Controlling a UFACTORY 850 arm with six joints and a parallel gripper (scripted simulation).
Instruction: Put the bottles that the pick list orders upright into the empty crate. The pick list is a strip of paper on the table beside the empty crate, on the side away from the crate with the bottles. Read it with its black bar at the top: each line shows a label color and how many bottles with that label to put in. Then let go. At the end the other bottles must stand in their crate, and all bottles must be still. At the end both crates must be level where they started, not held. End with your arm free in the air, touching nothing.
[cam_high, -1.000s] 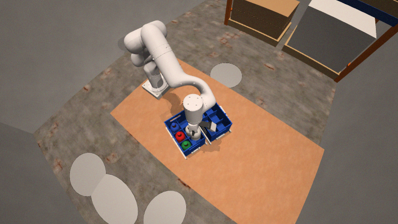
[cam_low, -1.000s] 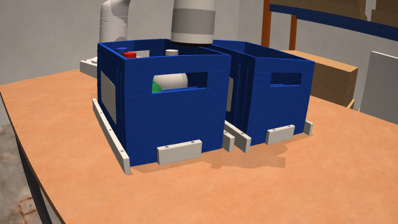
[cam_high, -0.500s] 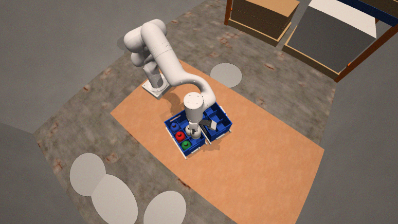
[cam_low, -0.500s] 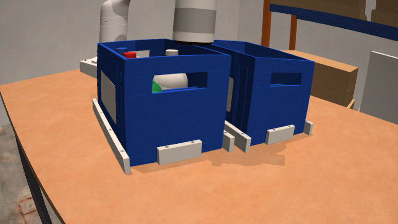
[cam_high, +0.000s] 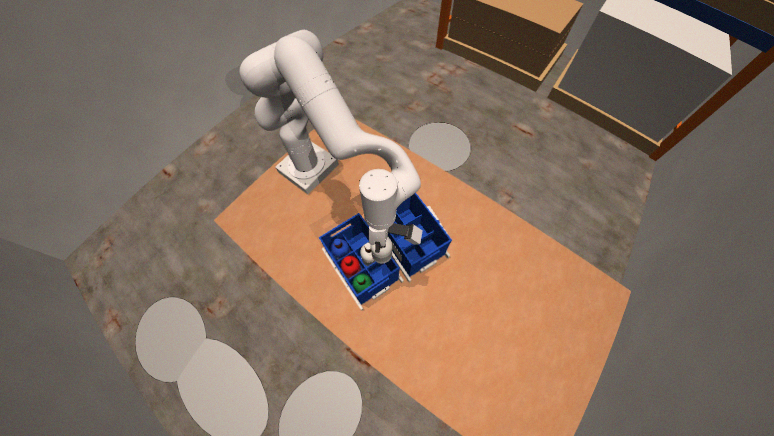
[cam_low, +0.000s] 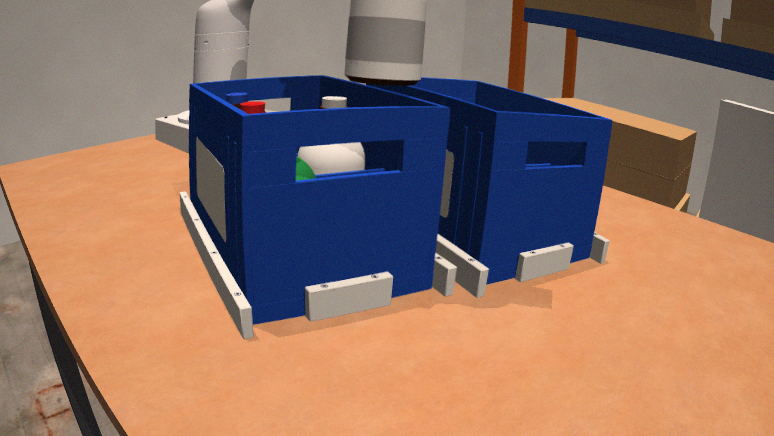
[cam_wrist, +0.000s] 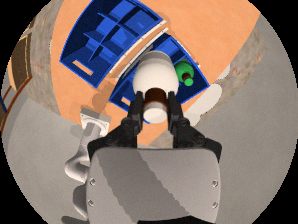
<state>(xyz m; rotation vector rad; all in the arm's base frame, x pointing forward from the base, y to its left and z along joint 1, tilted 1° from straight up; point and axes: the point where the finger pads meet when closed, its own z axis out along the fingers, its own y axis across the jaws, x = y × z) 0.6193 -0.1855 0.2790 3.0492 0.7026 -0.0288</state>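
Observation:
Two blue divided crates stand side by side on the orange table. The left crate (cam_high: 360, 259) holds a blue-capped bottle (cam_high: 339, 246), a red-capped bottle (cam_high: 349, 264) and a green-capped bottle (cam_high: 361, 281). The right crate is empty. My gripper (cam_wrist: 155, 99) is above the bottle crate and is shut on the neck of a white bottle with a white cap (cam_wrist: 156, 83). This bottle also shows in the top view (cam_high: 374, 253). Its label color is hidden. In the exterior view the fingers are out of sight above the top edge. I do not see the pick list.
Grey stop blocks (cam_low: 348, 295) hold both crates in place on the table. A white-capped bottle (cam_low: 333, 101) stands in the bottle crate near the wrist. The arm's base (cam_high: 306, 170) is at the table's far corner. Shelves with boxes (cam_high: 509, 32) stand off the table.

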